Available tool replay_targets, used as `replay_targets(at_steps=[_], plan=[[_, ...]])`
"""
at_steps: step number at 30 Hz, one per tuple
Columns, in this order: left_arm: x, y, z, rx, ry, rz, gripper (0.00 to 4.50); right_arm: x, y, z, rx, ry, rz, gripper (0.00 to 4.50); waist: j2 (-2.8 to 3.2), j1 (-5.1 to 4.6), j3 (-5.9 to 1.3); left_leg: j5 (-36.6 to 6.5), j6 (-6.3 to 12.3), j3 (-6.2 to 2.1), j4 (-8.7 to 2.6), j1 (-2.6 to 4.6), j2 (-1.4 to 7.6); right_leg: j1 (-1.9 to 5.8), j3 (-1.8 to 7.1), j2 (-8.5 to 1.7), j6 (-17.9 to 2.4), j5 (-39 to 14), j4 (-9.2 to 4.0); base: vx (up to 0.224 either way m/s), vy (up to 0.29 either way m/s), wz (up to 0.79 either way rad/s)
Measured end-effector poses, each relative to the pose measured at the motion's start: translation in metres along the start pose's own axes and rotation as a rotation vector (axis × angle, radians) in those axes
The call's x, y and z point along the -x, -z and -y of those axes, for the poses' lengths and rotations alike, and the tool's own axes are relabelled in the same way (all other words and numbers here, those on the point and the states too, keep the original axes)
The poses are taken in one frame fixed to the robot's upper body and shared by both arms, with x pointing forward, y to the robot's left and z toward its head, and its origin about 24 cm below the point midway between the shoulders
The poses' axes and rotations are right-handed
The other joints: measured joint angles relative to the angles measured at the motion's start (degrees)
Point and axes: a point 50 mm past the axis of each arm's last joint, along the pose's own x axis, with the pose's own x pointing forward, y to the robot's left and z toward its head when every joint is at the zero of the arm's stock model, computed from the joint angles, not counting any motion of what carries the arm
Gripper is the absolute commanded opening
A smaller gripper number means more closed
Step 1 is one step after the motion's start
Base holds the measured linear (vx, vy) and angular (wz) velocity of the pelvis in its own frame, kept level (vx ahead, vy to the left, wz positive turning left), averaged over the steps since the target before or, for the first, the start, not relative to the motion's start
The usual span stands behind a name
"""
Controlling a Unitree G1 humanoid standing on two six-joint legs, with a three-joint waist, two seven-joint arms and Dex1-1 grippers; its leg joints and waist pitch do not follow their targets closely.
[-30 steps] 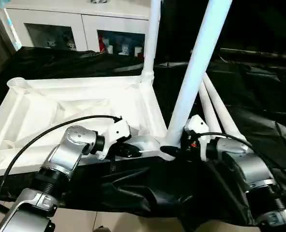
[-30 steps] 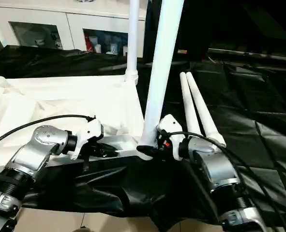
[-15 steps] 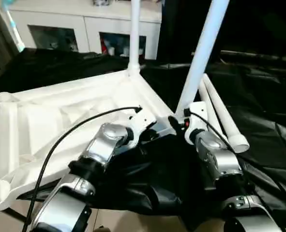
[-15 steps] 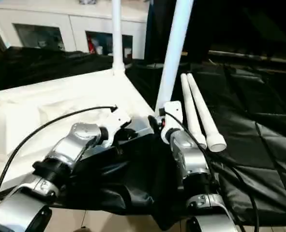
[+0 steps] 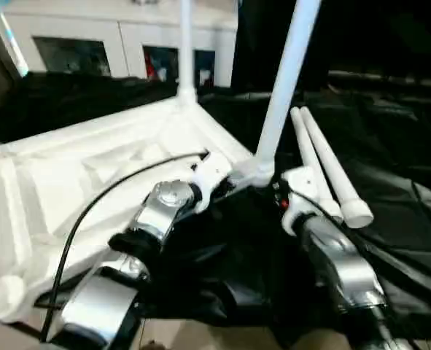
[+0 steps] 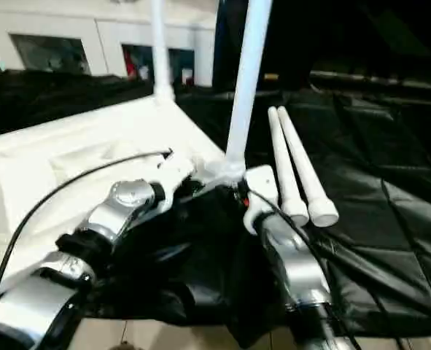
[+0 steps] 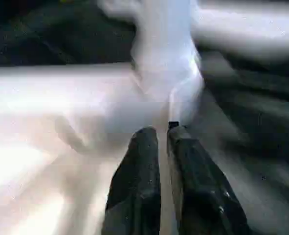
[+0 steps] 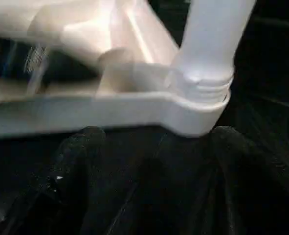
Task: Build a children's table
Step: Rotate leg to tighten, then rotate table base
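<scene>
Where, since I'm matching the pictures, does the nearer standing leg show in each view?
Left eye view: nearer standing leg, right of centre, leaning right.
Right eye view: just right of centre.
Left wrist view: blurred white column, mid-picture.
Right wrist view: rising from its ribbed collar.
Shared landmark: the corner socket holding it.

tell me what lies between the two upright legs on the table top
Only the table top's raised white side rim, running from the far leg to the near leg; nothing rests on it in the left eye view.
</scene>
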Motion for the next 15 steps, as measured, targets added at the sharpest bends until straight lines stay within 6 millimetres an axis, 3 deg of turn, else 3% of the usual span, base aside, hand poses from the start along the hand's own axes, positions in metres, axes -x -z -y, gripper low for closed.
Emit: replay_targets(at_steps=[4,6,9,11,14,15], plan=[[0.014,-0.027,-0.032,-0.036,-0.183,0.115,0.98,-0.002,0.002,-0.009,-0.009,0.005,-0.017,3.89,0.27,-0.53,0.03,0.0,-0.01,0.01,-0.06,0.06,0.01,0.0,-0.01,0.01,-0.1,0.0,0.03,0.0,0.0,0.0],[0.027,-0.027,-0.045,-0.04,-0.254,0.126,1.2,-0.004,0.002,-0.011,-0.015,0.012,-0.019,3.89,0.25,-0.88,0.04,0.0,-0.02,0.01,-0.06,0.11,0.01,0.03,0.0,0.01,0.0,0.0,0.02,0.0,0.0,0.0],[0.062,-0.012,-0.069,-0.062,-0.388,0.063,1.32,-0.007,0.001,-0.016,-0.02,0.003,-0.03,3.89,0.02,-1.53,0.17,0.0,-0.04,0.04,-0.14,0.11,0.03,0.02,0.02,0.03,0.0,0.0,0.04,0.0,0.0,0.0],[0.094,0.002,-0.087,-0.092,-0.49,-0.02,1.64,-0.012,0.001,-0.018,-0.017,-0.009,-0.046,3.89,-0.44,-1.7,0.44,0.1,-0.13,-0.04,-0.2,0.17,0.13,-0.01,-0.04,0.17,-0.1,-0.1,0.06,0.0,0.0,0.0],[0.12,0.013,-0.098,-0.107,-0.574,-0.09,1.77,-0.018,0.002,-0.02,-0.012,-0.016,-0.067,3.89,-1.26,-0.81,0.82,0.1,-0.14,-0.04,-0.2,0.08,0.15,-0.03,-0.07,0.14,-0.1,-0.2,0.05,0.0,0.0,0.0],[0.131,0.015,-0.1,-0.128,-0.596,-0.117,1.9,-0.023,0.0,-0.023,-0.016,-0.026,-0.068,3.89,-1.48,-0.94,0.92,0.1,-0.14,0.0,-0.22,0.11,0.14,-0.03,-0.04,0.13,-0.1,-0.2,0.06,0.0,0.0,0.0]])
